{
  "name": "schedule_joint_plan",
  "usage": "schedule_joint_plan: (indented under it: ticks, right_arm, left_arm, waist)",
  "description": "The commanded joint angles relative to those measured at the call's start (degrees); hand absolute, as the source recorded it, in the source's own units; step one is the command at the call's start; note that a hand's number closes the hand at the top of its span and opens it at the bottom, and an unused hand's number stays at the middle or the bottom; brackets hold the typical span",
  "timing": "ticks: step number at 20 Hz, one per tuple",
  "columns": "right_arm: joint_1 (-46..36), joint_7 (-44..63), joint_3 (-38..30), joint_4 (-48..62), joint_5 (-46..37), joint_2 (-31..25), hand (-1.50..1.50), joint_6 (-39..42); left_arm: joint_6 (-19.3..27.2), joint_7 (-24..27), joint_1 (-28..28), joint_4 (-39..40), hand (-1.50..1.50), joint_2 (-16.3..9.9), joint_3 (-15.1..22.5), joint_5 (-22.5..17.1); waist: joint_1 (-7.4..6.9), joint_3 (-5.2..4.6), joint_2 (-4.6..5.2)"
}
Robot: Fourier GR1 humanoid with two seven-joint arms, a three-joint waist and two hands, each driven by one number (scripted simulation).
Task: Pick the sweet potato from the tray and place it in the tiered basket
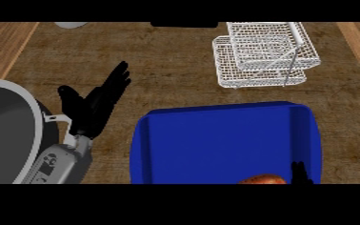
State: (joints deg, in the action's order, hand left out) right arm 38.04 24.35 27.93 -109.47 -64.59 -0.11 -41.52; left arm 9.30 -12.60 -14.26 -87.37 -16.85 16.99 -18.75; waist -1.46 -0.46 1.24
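Observation:
A blue tray [211, 138] lies on the wooden counter at the lower right. Only the top of the orange-brown sweet potato [264, 179] shows, in the tray at its near edge. My right hand [302, 173] shows only as a black tip just right of the sweet potato; whether it touches it is unclear. The white wire tiered basket [264, 55] stands beyond the tray at the upper right. My left hand [95, 102] rests open at the left, fingers straight and pointing away, holding nothing.
A large grey round shape [17, 138] fills the left edge. A pale object [70, 25] and a black object [184, 24] sit at the counter's far edge. Lighter wood strips run along both sides.

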Motion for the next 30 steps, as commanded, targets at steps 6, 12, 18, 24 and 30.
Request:
schedule_joint_plan:
  ticks: [6, 12, 18, 24, 30]
  right_arm:
    - [-10.3, 31.4, 5.5, -1.1, -18.1, 0.1, -1.5, 16.5]
    - [-27.3, 53.0, 13.7, 4.7, -19.6, 0.1, -1.5, 25.9]
    - [-35.0, 60.7, 14.6, 10.3, -17.5, 0.1, -1.5, 27.7]
    - [-36.6, 60.8, 13.8, 14.3, -18.1, 0.1, -1.5, 24.8]
    - [-39.4, 59.6, 9.6, 18.0, -16.0, 0.1, -1.5, 23.9]
  left_arm:
    - [-0.6, 0.9, 2.0, 1.9, 0.0, 0.3, -0.5, -0.2]
    - [-0.7, 0.9, 0.1, 4.7, 0.0, 0.8, -1.1, 0.5]
    - [-1.4, 1.8, 1.7, 4.1, 0.0, 1.0, -1.2, 0.9]
    - [-0.7, 1.1, 1.3, 3.3, 0.0, 1.9, -1.6, 1.2]
    - [-3.1, 2.2, 2.7, 3.5, 0.0, 0.2, -3.1, 0.9]
  waist:
    - [-0.49, -0.02, -0.09]
    - [0.23, 0.31, -0.6]
    - [0.75, 0.4, -1.0]
    - [1.2, 0.43, -1.14]
    - [0.95, 0.45, -1.14]
